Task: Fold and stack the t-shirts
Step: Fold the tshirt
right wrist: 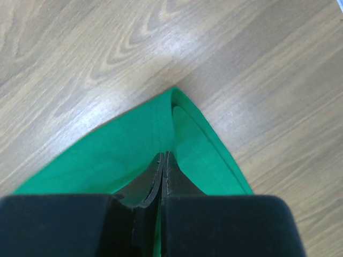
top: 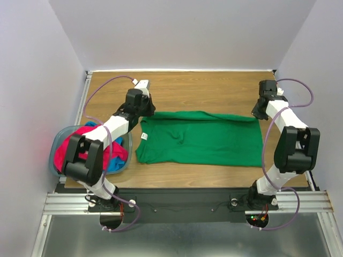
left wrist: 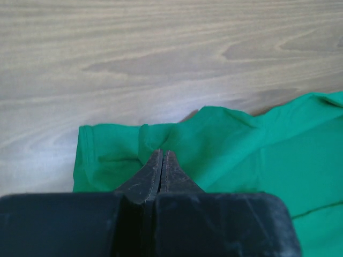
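— Where is the green t-shirt?
— Spread flat across the middle of the wooden table, collar end to the left, between the two arms.
— And the left gripper?
— Fingers pressed together, pinching a bunched fold of green cloth at the shirt's far left corner.
— The right gripper?
— The same: jaws closed on the far right corner (a stitched edge runs just ahead of the fingertips in the wrist view).
— The other shirts?
— The pink-red t-shirt and the blue t-shirt lie heaped in the grey-blue basket at the near left, pink-red mostly on top. The basket sits just beside the green shirt; whether they touch I cannot tell.
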You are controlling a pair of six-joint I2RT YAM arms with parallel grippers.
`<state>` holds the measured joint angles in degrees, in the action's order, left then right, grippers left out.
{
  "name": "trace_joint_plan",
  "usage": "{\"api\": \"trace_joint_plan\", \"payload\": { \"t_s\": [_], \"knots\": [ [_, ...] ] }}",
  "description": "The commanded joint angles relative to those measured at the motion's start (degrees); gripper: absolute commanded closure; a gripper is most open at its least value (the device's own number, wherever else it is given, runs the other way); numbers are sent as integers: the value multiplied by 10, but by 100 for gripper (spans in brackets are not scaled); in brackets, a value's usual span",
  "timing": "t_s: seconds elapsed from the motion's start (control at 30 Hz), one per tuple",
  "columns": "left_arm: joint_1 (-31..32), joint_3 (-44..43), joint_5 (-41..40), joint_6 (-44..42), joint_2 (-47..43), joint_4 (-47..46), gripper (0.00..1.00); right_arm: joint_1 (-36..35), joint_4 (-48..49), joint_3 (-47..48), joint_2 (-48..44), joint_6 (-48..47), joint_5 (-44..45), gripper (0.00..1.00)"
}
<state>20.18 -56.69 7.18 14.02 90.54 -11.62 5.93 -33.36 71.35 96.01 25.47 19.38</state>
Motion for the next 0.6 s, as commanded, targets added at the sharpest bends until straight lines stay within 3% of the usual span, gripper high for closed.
{"api": "trace_joint_plan", "payload": {
  "t_s": [0.0,0.57],
  "knots": [
    [4,62,-14,23,-86,-44,100,2,18,-15,-34,9,17,100],
    [6,243,-26,108,-215,-67,100,2,16,-104,-106,19,39,100]
  ]
}}
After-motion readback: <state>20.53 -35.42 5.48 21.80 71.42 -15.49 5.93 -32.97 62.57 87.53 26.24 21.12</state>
